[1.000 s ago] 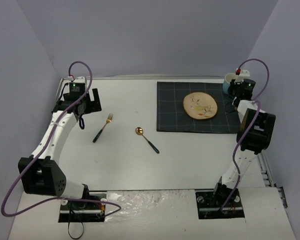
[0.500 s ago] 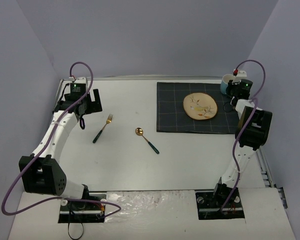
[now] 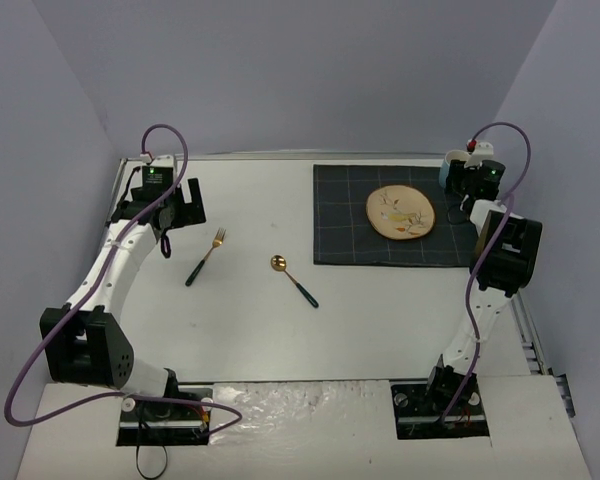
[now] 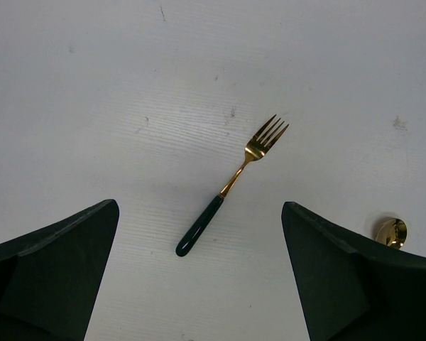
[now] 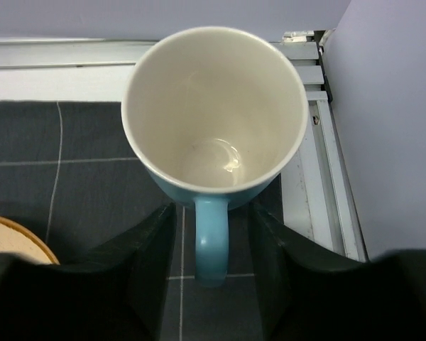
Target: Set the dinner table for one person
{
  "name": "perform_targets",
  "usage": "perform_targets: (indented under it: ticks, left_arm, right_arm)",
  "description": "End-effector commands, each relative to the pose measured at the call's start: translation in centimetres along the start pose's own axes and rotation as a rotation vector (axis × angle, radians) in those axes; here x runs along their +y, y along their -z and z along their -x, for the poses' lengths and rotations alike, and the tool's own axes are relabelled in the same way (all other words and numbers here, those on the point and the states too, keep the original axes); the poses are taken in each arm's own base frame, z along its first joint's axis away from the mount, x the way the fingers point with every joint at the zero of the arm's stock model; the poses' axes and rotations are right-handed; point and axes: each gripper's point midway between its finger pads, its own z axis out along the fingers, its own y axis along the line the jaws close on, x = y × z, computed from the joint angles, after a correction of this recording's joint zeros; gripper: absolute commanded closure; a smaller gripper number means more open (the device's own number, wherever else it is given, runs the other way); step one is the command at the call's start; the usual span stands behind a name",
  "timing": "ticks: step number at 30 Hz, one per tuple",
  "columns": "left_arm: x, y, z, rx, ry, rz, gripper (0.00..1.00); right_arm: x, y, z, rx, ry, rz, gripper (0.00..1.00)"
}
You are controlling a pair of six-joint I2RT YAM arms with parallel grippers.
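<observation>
The white dinner table carries a dark checked mat at the back right with a tan plate on it. A gold fork with a dark handle and a matching spoon lie on the bare table. My left gripper hangs open and empty above the table; in the left wrist view the fork lies just ahead between its fingers. A blue mug stands upright on the mat's far right corner. My right gripper is open, its fingers straddling the mug's handle with gaps on both sides.
Metal edge rails run close to the right of the mug, with the wall just beyond. The spoon's bowl shows beside my left gripper's right finger. The plate's rim lies to the left of my right gripper.
</observation>
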Motion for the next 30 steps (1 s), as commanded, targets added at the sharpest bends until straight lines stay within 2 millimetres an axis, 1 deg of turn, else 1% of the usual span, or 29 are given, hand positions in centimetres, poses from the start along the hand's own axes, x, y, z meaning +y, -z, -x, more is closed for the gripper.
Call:
perform_targets:
  ticks: [1,4,7,8,11,14,16,17,19,21,22,23,25,27,28,30]
  left_arm:
    - [-0.3,0.5,2.0,-0.074,0.018,-0.025,0.03]
    - [-0.4,0.5,2.0,-0.073,0.021,-0.026,0.03]
    - [-0.5,0.6,2.0,-0.071,0.025,-0.033,0.03]
    - [-0.6,0.7,2.0,-0.072,0.029,-0.037,0.03]
    - [-0.9,1.0,2.1,-0.073,0.036,-0.054,0.03]
    - [-1.0,1.4,2.3,-0.080,0.041,-0.061,0.03]
    - [-1.0,1.6,2.3,-0.082,0.046,-0.064,0.03]
    - [-1.1,1.7,2.3,-0.081,0.048,-0.068,0.03]
    - [-1.3,1.9,2.3,-0.079,0.052,-0.081,0.03]
    - [-1.5,2.2,2.4,-0.084,0.062,-0.088,0.03]
    - [-1.5,2.2,2.4,-0.083,0.066,-0.088,0.03]
    - [-1.5,2.3,2.4,-0.081,0.072,-0.088,0.03]
    - [-1.5,2.6,2.5,-0.082,0.078,-0.088,0.03]
    - [-1.5,2.9,2.4,-0.080,0.085,-0.089,0.03]
    - [-1.5,2.9,2.5,-0.081,0.087,-0.087,0.03]
    - [-1.3,3.3,2.4,-0.080,0.088,-0.081,0.03]
  right_arm:
    - [-1.4,1.7,6.4,-0.176,0.035,-0.053,0.38]
    - [-1.4,3.0,7.4,-0.189,0.017,-0.069,0.24]
    - [-1.1,4.0,8.5,-0.201,-0.013,-0.074,0.16]
    - [-0.7,4.7,9.2,-0.206,-0.024,-0.071,0.13]
    - [0.7,6.3,10.1,-0.200,-0.046,-0.061,0.09]
    - [2.2,8.1,10.2,-0.196,-0.058,-0.065,0.07]
    - [3.8,9.4,10.2,-0.193,-0.070,-0.056,0.06]
    - [5.0,10.1,10.4,-0.193,-0.073,-0.045,0.06]
    - [8.0,11.8,11.1,-0.190,-0.066,-0.004,0.05]
    - [10.9,13.3,11.0,-0.172,-0.060,0.040,0.05]
    - [13.9,13.9,10.8,-0.162,-0.061,0.095,0.05]
    - [16.4,14.7,10.2,-0.146,-0.076,0.146,0.05]
    - [21.0,16.0,9.4,-0.122,-0.070,0.219,0.06]
    - [26.3,17.6,7.8,-0.065,-0.017,0.315,0.08]
    - [28.8,18.6,6.6,-0.026,0.012,0.366,0.09]
    - [31.9,20.2,4.0,0.050,0.054,0.429,0.10]
